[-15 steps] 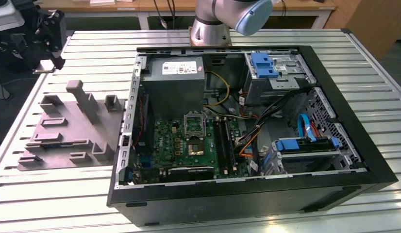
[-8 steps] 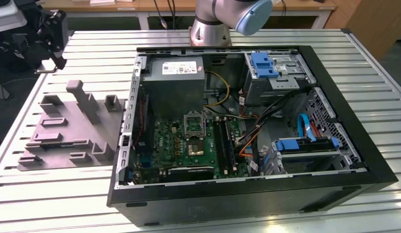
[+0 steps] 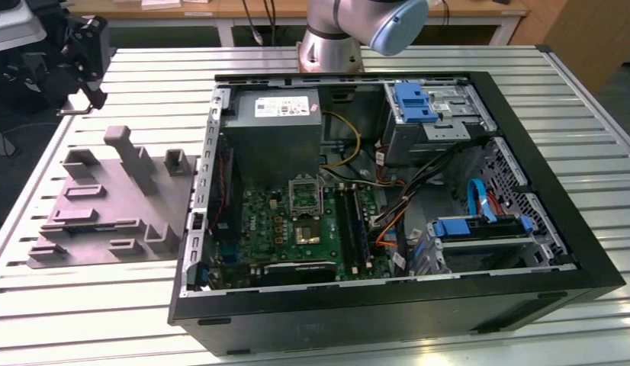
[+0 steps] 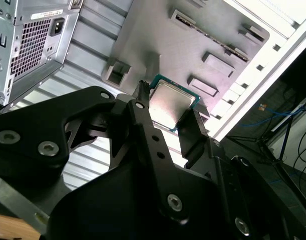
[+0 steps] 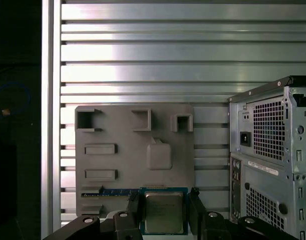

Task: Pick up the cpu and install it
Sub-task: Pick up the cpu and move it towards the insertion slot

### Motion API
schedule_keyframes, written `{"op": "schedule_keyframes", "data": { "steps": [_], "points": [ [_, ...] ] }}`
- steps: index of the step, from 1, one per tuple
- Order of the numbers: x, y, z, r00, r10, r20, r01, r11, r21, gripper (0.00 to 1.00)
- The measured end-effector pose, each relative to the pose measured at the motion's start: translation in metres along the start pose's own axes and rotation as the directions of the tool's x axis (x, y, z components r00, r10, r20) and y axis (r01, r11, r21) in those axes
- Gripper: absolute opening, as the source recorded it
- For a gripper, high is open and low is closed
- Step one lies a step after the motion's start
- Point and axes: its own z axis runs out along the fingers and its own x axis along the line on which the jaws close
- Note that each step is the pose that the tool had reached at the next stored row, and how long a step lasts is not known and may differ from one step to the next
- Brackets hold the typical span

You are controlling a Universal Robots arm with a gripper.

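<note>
The cpu (image 5: 164, 212) is a flat square chip with a dull silver top and a thin blue-green rim, and it sits between my two black fingers. My gripper (image 5: 164, 201) is shut on it by two opposite edges. In the second wrist view the cpu (image 4: 171, 104) hangs in my gripper (image 4: 168, 105) well above the grey fixture (image 4: 158, 45). In the exterior view my gripper (image 3: 88, 57) is high at the far left, beyond the fixture (image 3: 101, 213). The silver-framed socket (image 3: 306, 200) lies on the green motherboard (image 3: 279, 229) inside the open computer case.
The open black computer case (image 3: 600, 259) takes up the middle and the exterior view's right of the slatted metal table (image 3: 91, 305). Its rear panel (image 5: 268, 165) stands beside the fixture (image 5: 122, 165). Cables, drive cages and a power supply (image 3: 279, 122) crowd the case. The arm's base (image 3: 330, 46) stands behind it.
</note>
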Motion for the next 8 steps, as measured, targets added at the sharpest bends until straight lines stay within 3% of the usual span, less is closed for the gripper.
{"op": "schedule_keyframes", "data": {
  "steps": [8],
  "points": [
    [-0.0038,0.0001,0.0,1.0,0.0,0.0,0.0,1.0,0.0,0.47]
  ]
}}
